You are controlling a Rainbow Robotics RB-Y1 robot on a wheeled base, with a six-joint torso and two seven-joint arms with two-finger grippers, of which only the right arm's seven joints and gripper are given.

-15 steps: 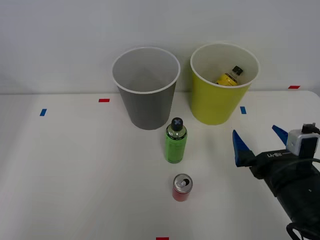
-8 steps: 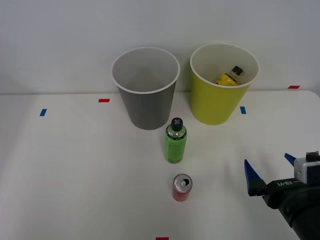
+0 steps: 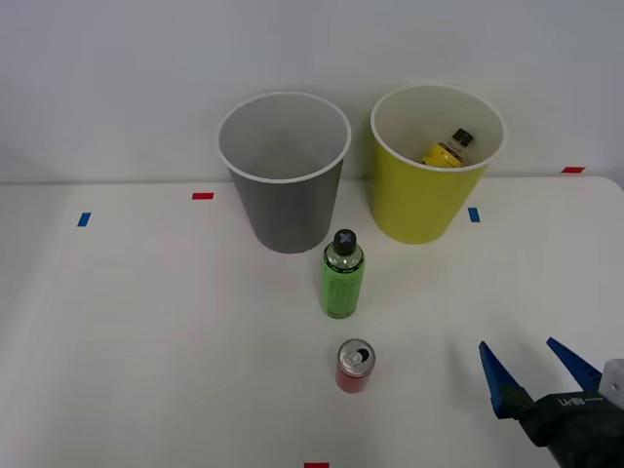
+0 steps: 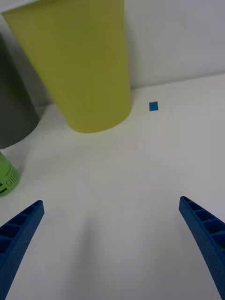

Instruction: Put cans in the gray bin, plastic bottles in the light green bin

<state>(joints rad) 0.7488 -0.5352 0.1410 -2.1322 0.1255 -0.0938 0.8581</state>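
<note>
Red can (image 3: 354,366) left of open-fingered gripper (image 3: 538,369)

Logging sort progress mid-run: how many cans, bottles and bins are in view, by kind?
Red can: 1
Plastic bottles: 2, green-labelled on the table, yellow-labelled inside the light green bin
Bins: 2, with the gray bin
Total: 5

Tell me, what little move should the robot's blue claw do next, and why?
Probably slide the open right gripper toward the robot's left, up to either the small red drink can or the green-labelled plastic bottle. Both stand on the white table, unsorted. The yellow-labelled bottle already lies in the yellow-green bin, and the gripper holds nothing.
</note>
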